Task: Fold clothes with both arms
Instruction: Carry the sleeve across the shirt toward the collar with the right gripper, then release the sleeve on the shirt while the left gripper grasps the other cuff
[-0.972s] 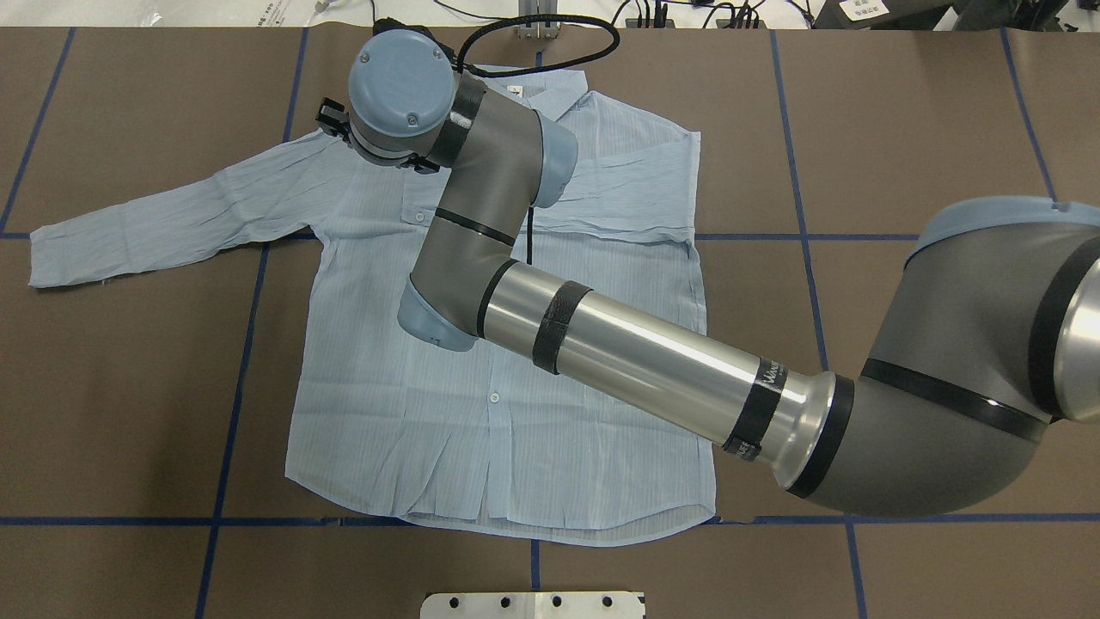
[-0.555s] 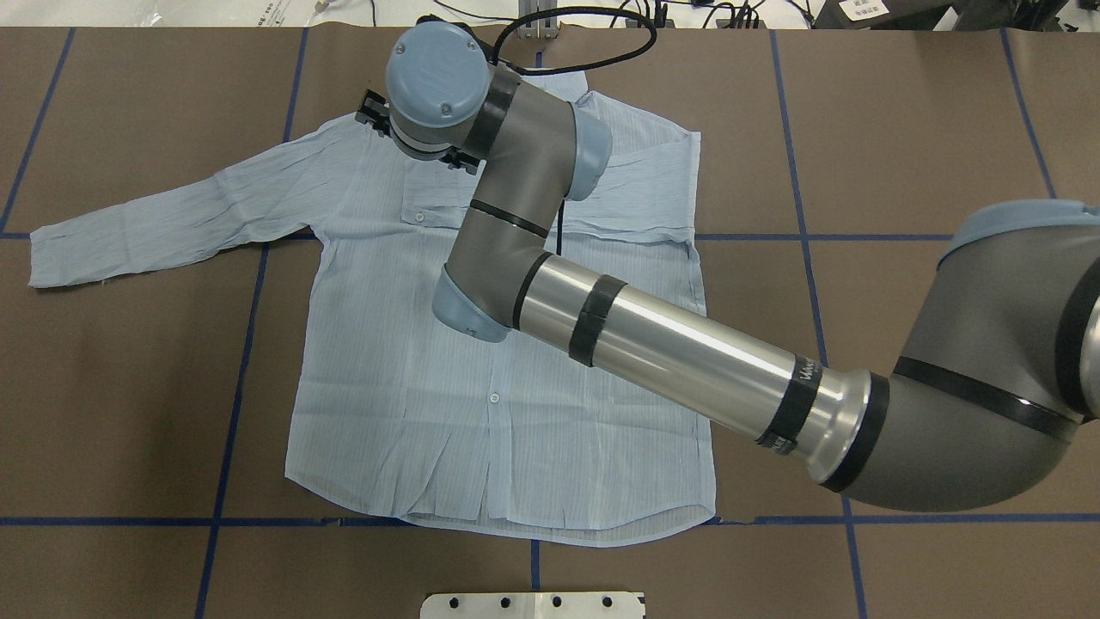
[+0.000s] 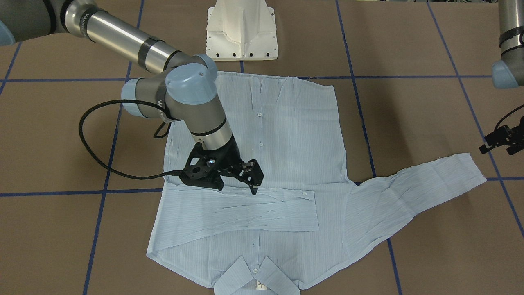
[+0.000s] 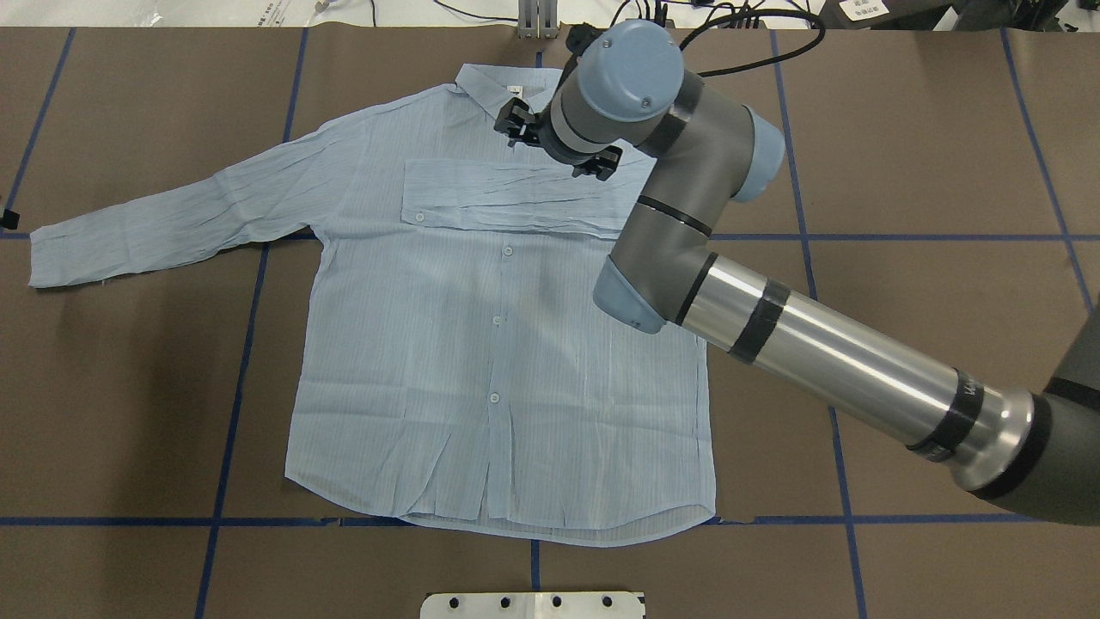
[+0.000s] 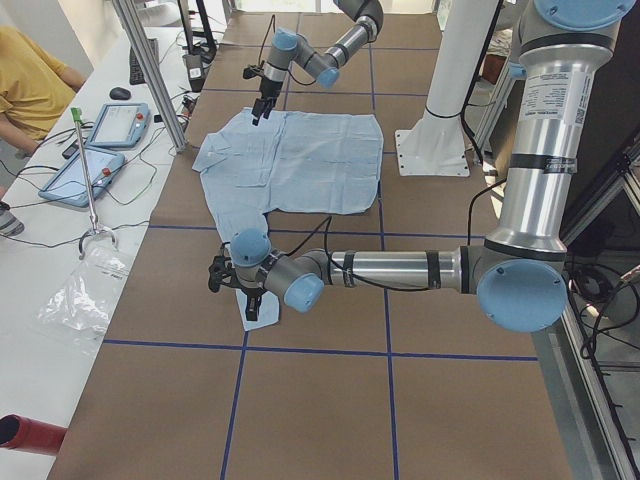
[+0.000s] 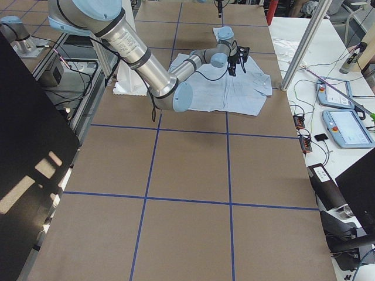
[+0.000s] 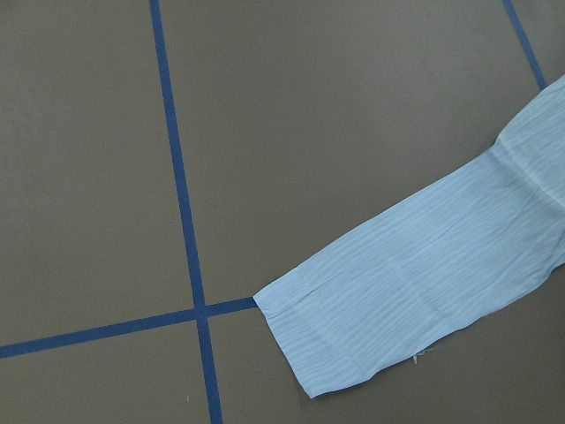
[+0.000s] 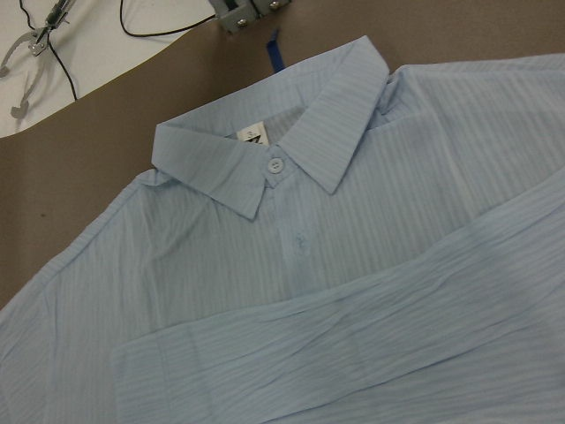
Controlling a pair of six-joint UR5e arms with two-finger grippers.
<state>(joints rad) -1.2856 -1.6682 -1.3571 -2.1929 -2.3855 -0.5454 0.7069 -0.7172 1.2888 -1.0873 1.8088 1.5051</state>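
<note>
The clothes are one pale-blue striped shirt (image 4: 481, 344) lying flat, buttons up, collar (image 8: 265, 159) at the far edge. One sleeve (image 4: 507, 202) lies folded across the chest. The other sleeve (image 4: 172, 215) stretches out to my left, and its cuff (image 7: 353, 327) rests just short of a tape crossing. My right gripper (image 3: 239, 184) hovers open just above the folded sleeve near the collar, holding nothing. My left gripper (image 3: 500, 143) hangs open above the table beside the outstretched cuff, apart from the cloth. No fingers show in either wrist view.
The white pedestal base (image 3: 241, 30) stands at the near edge by the shirt hem. Blue tape lines (image 4: 249, 344) grid the brown table. A side bench beyond the collar holds tablets (image 5: 115, 125) and cables, and a person (image 5: 30, 80) sits there. An aluminium post (image 5: 150, 75) rises at that edge.
My right arm has swung rightward across the shirt's chest from the left shoulder to the collar, uncovering the folded sleeve. The left gripper's tip now shows at the overhead view's left edge.
</note>
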